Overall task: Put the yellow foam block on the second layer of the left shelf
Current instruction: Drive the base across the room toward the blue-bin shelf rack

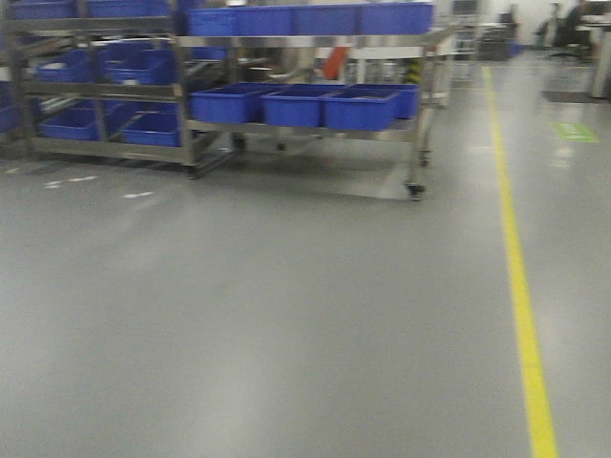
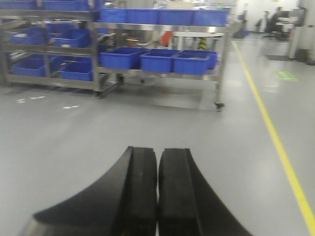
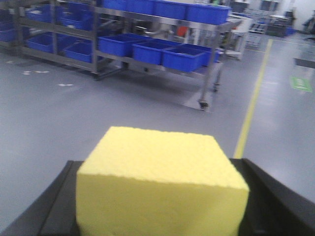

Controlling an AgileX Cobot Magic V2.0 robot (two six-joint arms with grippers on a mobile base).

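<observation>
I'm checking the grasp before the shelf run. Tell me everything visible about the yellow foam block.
The yellow foam block is a bright yellow, matte, finely pitted foam cuboid with sharp edges. It sits level between the black fingers of the right gripper, one against each side; its underside is hidden.

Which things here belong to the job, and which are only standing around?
Job: yellow foam block, gripped in the right claw; left shelf rack, probably the target.
Not the job: left claw, shut and empty; wheeled rack; blue bins; yellow floor line; green floor mark.
</observation>
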